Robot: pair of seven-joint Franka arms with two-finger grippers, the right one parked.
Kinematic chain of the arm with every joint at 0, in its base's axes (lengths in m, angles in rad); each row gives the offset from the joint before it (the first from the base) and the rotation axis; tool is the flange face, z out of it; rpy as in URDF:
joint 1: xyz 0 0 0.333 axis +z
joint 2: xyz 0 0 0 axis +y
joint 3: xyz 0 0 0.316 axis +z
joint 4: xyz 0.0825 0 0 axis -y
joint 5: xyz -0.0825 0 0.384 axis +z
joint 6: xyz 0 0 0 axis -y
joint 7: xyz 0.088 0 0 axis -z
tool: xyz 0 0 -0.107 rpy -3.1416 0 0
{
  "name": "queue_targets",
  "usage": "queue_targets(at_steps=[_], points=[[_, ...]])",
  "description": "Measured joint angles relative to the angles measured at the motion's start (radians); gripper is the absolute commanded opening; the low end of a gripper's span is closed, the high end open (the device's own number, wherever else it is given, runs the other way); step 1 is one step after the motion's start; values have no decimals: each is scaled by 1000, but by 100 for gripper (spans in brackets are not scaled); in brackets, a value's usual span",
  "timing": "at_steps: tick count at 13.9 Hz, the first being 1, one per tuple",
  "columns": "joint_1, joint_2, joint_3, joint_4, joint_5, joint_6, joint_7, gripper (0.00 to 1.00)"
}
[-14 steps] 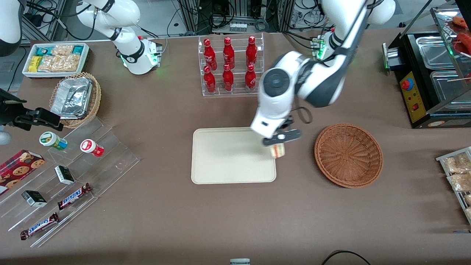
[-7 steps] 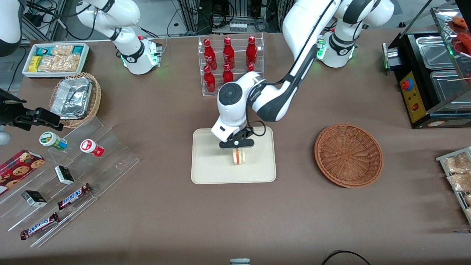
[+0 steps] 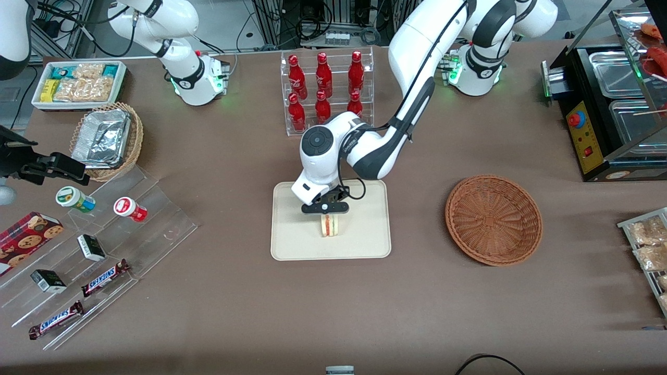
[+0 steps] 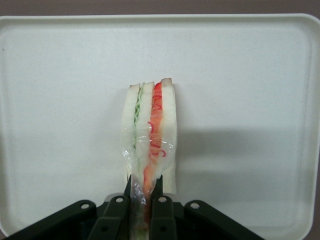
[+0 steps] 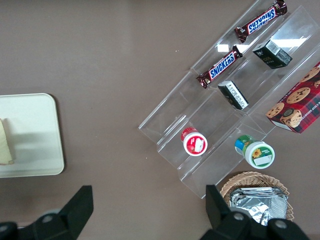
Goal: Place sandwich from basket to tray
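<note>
Broadly, a wide desk (image 3: 333, 312) draped in brown cloth, backed by cable-strewn equipment racks. On it, toward the working arm's end, a black metal food warmer with steel pans (image 3: 609, 104). Farther from the front camera, a clear acrylic rack of red bottles (image 3: 325, 94). Toward the parked arm's end, a clear stepped acrylic display (image 3: 99, 245) carrying chocolate bars, small boxes and round tubs, plus a lighter tan wicker basket with a crinkled foil tray (image 3: 107, 138).

Near the middle, a flat cream-beige rectangular tray with rounded corners (image 3: 297, 239). Beside it, toward the working arm's end and well apart, a round reddish-brown woven wicker basket (image 3: 493, 220).

Over the tray, the left arm's black two-finger gripper (image 3: 325, 211), pointing down. Fingers (image 4: 161, 192) nearly closed, clamped on the clear wrap at one end of a small triangular sandwich of pale white bread (image 3: 329, 226) with red and green filling showing along its edge (image 4: 150, 135). Sandwich held on edge above the tray's middle, inside the rim; cannot tell whether resting on the tray or just above it.
</note>
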Motion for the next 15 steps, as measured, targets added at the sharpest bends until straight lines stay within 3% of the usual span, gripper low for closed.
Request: queue_targets(at_steps=[1, 2, 3, 9, 15], points=[[-1, 5, -1, 0, 3, 0, 5, 35], [-1, 9, -3, 1, 5, 0, 8, 79], [-2, 11, -4, 4, 6, 0, 9, 99], [0, -9, -3, 40, 6, -36, 11, 99], [82, -226, 11, 59, -18, -263, -12, 99]])
